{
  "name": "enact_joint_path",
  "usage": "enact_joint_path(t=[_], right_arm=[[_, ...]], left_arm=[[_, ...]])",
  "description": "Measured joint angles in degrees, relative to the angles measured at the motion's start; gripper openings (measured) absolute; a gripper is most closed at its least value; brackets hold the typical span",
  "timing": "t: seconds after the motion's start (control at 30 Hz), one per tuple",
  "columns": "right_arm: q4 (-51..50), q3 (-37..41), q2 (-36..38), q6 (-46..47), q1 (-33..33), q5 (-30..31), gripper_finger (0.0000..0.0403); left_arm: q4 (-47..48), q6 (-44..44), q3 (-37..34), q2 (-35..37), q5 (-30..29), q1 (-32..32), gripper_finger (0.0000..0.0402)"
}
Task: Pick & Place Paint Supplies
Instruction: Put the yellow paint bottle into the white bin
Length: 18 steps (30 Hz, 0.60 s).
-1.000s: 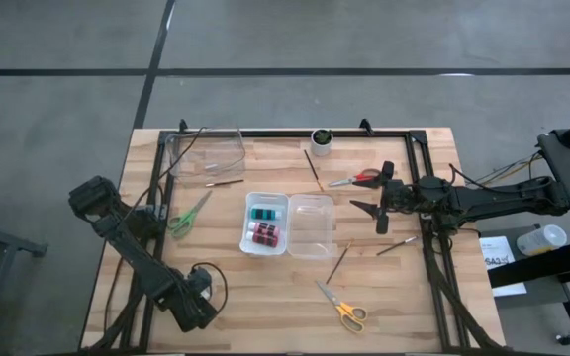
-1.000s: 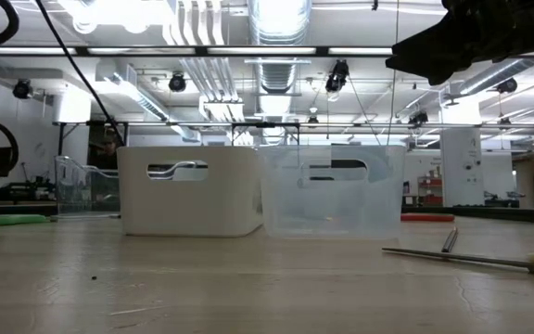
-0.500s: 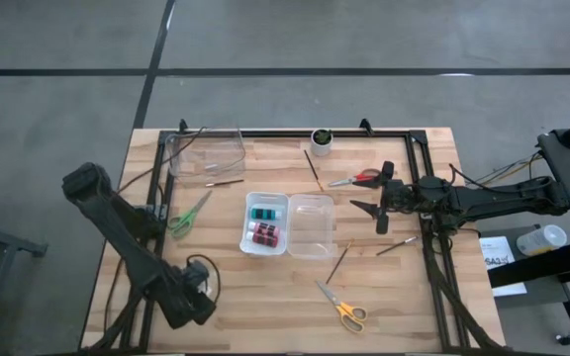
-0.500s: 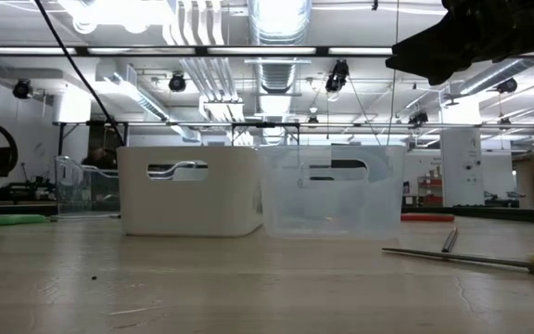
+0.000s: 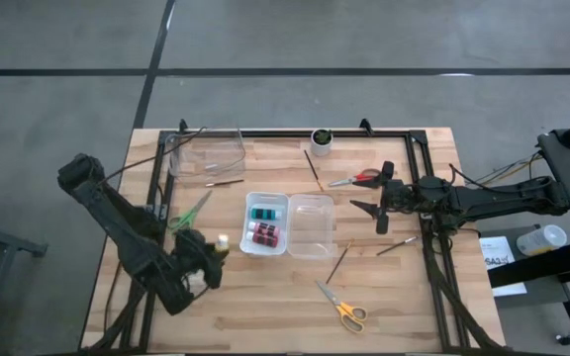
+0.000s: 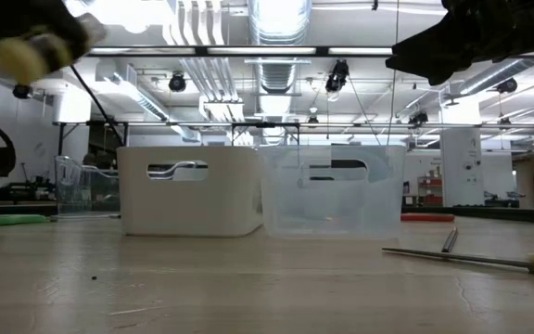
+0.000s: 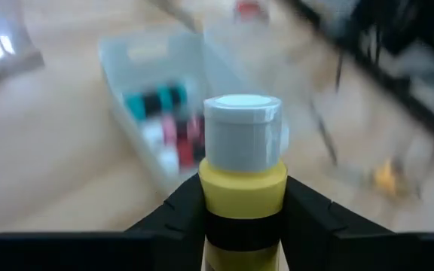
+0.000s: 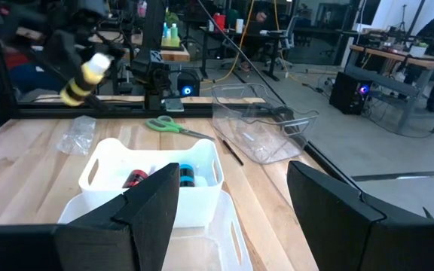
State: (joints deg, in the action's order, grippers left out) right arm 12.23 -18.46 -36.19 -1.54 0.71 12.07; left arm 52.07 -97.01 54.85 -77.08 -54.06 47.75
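My left gripper (image 5: 209, 253) is shut on a yellow-and-black paint bottle (image 7: 241, 197) with a white cap. It is raised over the table just left of the white bin (image 5: 248, 240), and the bottle also shows in the low view (image 6: 33, 51) and the right wrist view (image 8: 86, 75). The white bin holds a teal bottle (image 5: 262, 213) and two red bottles (image 5: 263, 233). My right gripper (image 5: 372, 210) hangs open, touching nothing, right of the clear bin (image 5: 311, 225). My left gripper pinches the bottle between its two fingers (image 7: 183, 207) at the black band (image 7: 241, 229) below the yellow shoulder. The bottle lies along the fingers, its white cap (image 7: 242, 132) sticking out past them toward the white bin. It is lifted clear of the table.
Loose on the table lie red-handled scissors (image 5: 356, 179), yellow-handled scissors (image 5: 342, 310), green-handled scissors (image 5: 188, 214) and several thin brushes (image 5: 339, 262). A tipped clear container (image 5: 206, 153) and a small white cup with a plant (image 5: 322, 137) sit near the far edge.
My left arm has swung from the table's near left part toward the white bin and has risen. It carries the yellow-and-black bottle, which has now come into the low view at its upper left. The right arm has kept still.
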Motion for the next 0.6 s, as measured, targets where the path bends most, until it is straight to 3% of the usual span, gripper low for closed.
enact_joint_path(t=[0.1, 0.23, 0.37, 0.6], right_arm=[[0.0, 0.0, -0.02, 0.0, 0.02, 0.01, 0.0244], [0.0, 0.0, -0.01, 0.0, 0.01, 0.01, 0.0244], [0.0, 0.0, -0.02, 0.0, 0.02, -0.02, 0.0244], [0.0, 0.0, 0.0, 0.0, 0.02, 0.0, 0.0244]], left_arm=[[-2.77, 4.3, -0.07, 0.0, -3.85, -3.74, 0.0129], [-12.46, 20.31, -0.11, -0.01, -1.62, -10.51, 0.0129], [-22.48, 34.73, -0.27, -0.75, 4.71, -17.74, 0.013], [-28.12, 37.68, -1.91, -2.94, 17.4, -28.8, 0.013]])
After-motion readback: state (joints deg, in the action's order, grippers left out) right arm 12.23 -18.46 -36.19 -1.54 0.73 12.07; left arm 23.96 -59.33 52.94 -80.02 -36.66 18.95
